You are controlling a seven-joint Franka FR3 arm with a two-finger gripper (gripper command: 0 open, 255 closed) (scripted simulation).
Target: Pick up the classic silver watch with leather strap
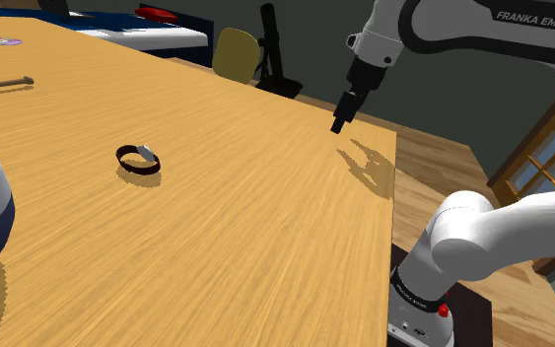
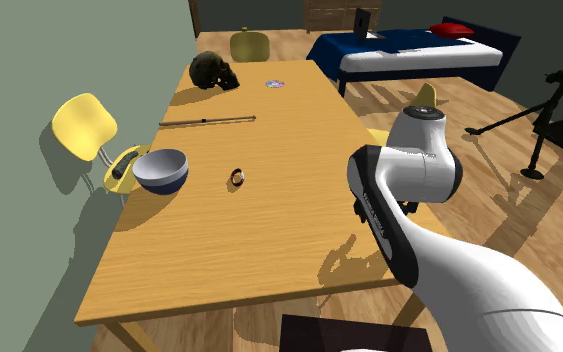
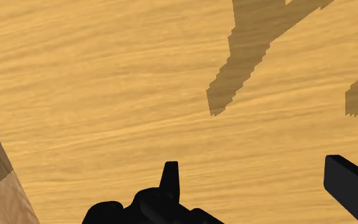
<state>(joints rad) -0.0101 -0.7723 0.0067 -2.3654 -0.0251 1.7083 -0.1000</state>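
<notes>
Watch (image 1: 138, 159) sits left-centre on the counter (image 1: 265, 227); the wide-spread tool (image 1: 339, 124) hangs upper right. Reaching step: it must cross over and descend.

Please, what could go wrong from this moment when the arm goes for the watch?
1. The watch is small and low on the table; the open gripper could hit the wood or push it away.
2. The bowl stands near the watch; the arm may brush it.
</notes>
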